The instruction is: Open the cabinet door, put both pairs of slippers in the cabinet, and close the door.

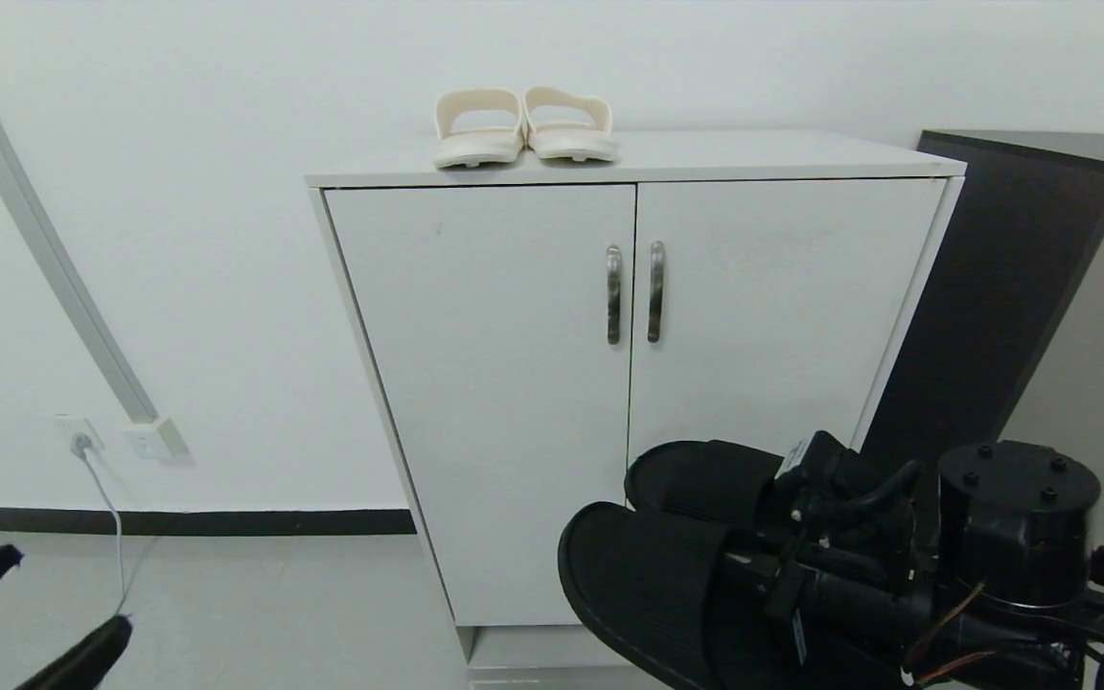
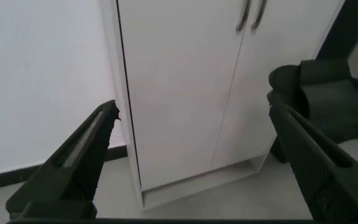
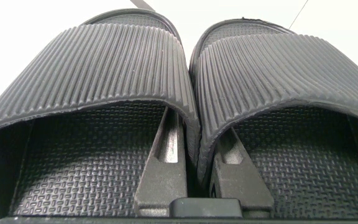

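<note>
- White wall [image 1: 178, 192] and grey floor [image 1: 274, 613] set the scene, and dead ahead stands the white cabinet [image 1: 782, 153], backed against that wall.
- Both doors [image 1: 494, 402] are flat shut, with the two metal handles [image 1: 613, 294] hanging upright side by side at the middle seam.
- Up on the cabinet's top, the cream slippers [image 1: 523, 129] sit as a neat pair, touching, right at the front edge above the left door.
- Low on the right, the right tool [image 1: 772, 565] holds the black slippers [image 1: 667, 565] in the air in front of the right door's lower part.
- Close up, the right tool [image 3: 197, 155] has one finger [image 3: 163, 162] inside each slipper, pinching the two inner walls of the black slippers [image 3: 123, 68] together.
- Over on the left, the left tool [image 1: 63, 589] hangs low near the floor, wide apart and gripping nothing; from its own camera, the left tool [image 2: 191, 112] frames the cabinet's bottom corner.
- A dark cabinet [image 1: 993, 287] stands just beside the white one, on its right.
- On the wall at left, a socket [image 1: 80, 436] has a cable [image 1: 116, 537] trailing down.
</note>
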You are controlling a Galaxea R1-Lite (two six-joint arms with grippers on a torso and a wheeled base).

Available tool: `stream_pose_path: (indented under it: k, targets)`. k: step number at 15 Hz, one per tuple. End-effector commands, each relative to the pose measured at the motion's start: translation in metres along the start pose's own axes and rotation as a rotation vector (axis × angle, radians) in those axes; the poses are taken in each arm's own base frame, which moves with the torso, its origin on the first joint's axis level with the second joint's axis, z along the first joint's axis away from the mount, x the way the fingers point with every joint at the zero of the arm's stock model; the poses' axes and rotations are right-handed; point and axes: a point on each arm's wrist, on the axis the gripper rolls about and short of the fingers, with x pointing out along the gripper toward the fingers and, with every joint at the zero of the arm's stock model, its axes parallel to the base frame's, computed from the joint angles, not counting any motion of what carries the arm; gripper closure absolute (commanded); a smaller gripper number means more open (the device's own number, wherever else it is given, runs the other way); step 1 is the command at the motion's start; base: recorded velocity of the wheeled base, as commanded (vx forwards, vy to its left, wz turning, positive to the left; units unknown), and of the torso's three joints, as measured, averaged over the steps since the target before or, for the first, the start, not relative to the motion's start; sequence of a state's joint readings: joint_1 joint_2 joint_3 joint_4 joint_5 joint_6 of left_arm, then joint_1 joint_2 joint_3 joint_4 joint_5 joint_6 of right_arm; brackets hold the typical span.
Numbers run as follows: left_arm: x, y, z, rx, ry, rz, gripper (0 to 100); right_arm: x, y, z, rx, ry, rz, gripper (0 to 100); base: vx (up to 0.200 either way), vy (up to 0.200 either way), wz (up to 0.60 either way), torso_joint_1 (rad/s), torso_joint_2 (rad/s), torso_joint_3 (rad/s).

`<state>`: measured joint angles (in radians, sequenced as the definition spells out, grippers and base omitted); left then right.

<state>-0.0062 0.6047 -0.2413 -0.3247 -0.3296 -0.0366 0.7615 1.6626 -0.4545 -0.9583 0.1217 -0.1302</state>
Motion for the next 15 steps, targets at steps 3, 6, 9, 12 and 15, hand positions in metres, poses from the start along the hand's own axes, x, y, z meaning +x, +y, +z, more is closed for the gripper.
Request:
stream_pose_path:
  k: [3, 6, 9, 12, 15]
  targets:
    - [0.072, 0.007, 0.016, -0.025, 0.101, -0.134, 0, 0.001, 0.002, 0.0, -0.002, 0.002, 0.008, 100, 0.0, 0.0, 0.0, 0.0, 0.0, 0.0]
    - [0.112, -0.001, 0.033, -0.011, 0.073, -0.222, 0, 0.001, 0.002, -0.001, -0.002, 0.004, 0.01, 100, 0.0, 0.0, 0.0, 0.0, 0.0, 0.0]
    - [0.153, -0.017, 0.047, -0.001, 0.059, -0.32, 0, 0.001, 0.002, -0.001, -0.002, 0.004, 0.01, 100, 0.0, 0.0, 0.0, 0.0, 0.0, 0.0]
    - [0.192, -0.041, 0.063, -0.027, 0.029, -0.419, 0, -0.001, 0.002, 0.0, -0.002, -0.001, 0.008, 100, 0.0, 0.0, 0.0, 0.0, 0.0, 0.0]
    - [0.229, -0.066, 0.072, -0.051, 0.022, -0.498, 0, -0.002, 0.003, -0.001, 0.0, 0.003, 0.008, 100, 0.0, 0.0, 0.0, 0.0, 0.0, 0.0]
